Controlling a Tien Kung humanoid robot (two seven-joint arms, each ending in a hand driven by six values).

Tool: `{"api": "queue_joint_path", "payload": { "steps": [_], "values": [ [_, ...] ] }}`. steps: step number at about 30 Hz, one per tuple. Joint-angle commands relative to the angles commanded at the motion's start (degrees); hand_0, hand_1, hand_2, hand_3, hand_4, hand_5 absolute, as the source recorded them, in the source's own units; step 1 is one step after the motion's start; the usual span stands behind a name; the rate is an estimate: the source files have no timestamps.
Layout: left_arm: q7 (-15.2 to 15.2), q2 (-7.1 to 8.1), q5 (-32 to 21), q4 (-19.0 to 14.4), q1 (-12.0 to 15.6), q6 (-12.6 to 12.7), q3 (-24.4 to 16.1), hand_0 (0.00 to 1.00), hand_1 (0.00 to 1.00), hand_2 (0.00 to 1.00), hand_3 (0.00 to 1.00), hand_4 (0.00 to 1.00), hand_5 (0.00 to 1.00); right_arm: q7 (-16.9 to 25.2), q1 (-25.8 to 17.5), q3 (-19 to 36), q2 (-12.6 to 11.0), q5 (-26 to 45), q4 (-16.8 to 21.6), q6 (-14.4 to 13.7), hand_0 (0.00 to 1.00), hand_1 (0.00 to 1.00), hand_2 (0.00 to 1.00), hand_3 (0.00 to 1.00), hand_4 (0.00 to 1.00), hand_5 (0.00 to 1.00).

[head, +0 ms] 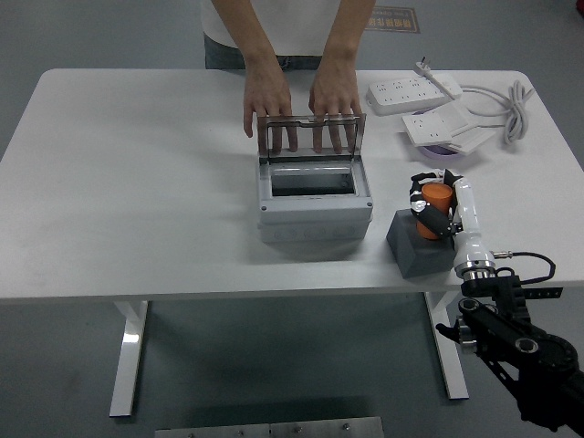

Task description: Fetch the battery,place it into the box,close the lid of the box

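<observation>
Right hand point(433, 205) grips orange battery point(436, 199) at lower right of frame, just above grey block point(415, 246). Box point(315, 205) sits mid-frame, lid point(310, 137) up, person's hands point(301, 96) behind it. Battery not yet in box; placing + closing lid still left. Left arm not in view.

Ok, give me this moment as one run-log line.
right hand: shut on orange battery over grey block | box: lid upright, person's hands behind it | left: unseen
</observation>
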Motion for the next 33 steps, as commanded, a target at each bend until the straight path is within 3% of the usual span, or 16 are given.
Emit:
{"api": "queue_joint_path", "payload": {
  "steps": [12,13,16,18,19,25,30,31,33],
  "values": [
    [-0.2,0.14,0.2,-0.1,-0.2,0.4,-0.1,0.457,0.651,0.655,0.665,0.782,0.686,-3.9,2.4,0.2,-1.0,-4.1,0.8,1.2,0.265,0.347,0.403,0.424,0.18,0.002],
    [-0.2,0.14,0.2,-0.1,-0.2,0.4,-0.1,0.458,0.651,0.655,0.667,0.78,0.686,-4.7,2.8,0.3,-1.2,-5.4,1.0,1.4,0.243,0.287,0.338,0.316,0.002,0.002],
    [-0.1,0.2,0.1,-0.1,-0.3,0.5,-0.1,0.458,0.651,0.655,0.667,0.78,0.686,-6.9,4.1,0.8,-1.6,-8.8,1.7,2.1,0.243,0.287,0.338,0.316,0.002,0.002],
    [-0.1,0.3,0.0,-0.1,-0.3,0.5,0.0,0.458,0.651,0.655,0.667,0.78,0.686,-9.5,5.2,1.7,-2.1,-12.2,2.7,3.4,0.243,0.287,0.338,0.316,0.002,0.002],
    [0.0,0.35,-0.1,-0.1,-0.3,0.5,0.0,0.459,0.651,0.657,0.669,0.78,0.686,-11.2,5.9,2.1,-2.4,-14.3,3.4,4.3,0.164,0.22,0.276,0.252,0.002,0.002],
    [0.2,0.59,-0.6,-0.2,-0.2,0.6,0.2,0.459,0.651,0.656,0.672,0.781,0.688,-20.8,10.9,2.4,-4.0,-27.3,5.9,10.6,0.145,0.212,0.272,0.248,0.002,0.002],
    [0.3,0.81,-0.9,-0.2,-0.2,0.7,0.3,0.459,0.651,0.656,0.672,0.781,0.688,-28.8,15.4,-0.3,-4.2,-37.7,6.1,15.1,0.145,0.212,0.272,0.248,0.002,0.002],
    [0.3,0.86,-1.0,-0.2,-0.2,0.8,0.3,0.459,0.652,0.657,0.673,0.784,0.691,-30.6,16.3,-1.0,-4.1,-40.1,6.0,15.7,0.087,0.199,0.299,0.307,0.002,0.002],
    [0.3,0.93,-1.0,-0.2,-0.2,0.8,0.3,0.459,0.652,0.657,0.673,0.784,0.691,-33.2,17.5,-2.1,-3.8,-43.3,5.6,16.3,0.087,0.199,0.299,0.307,0.002,0.002]
  ]
}}
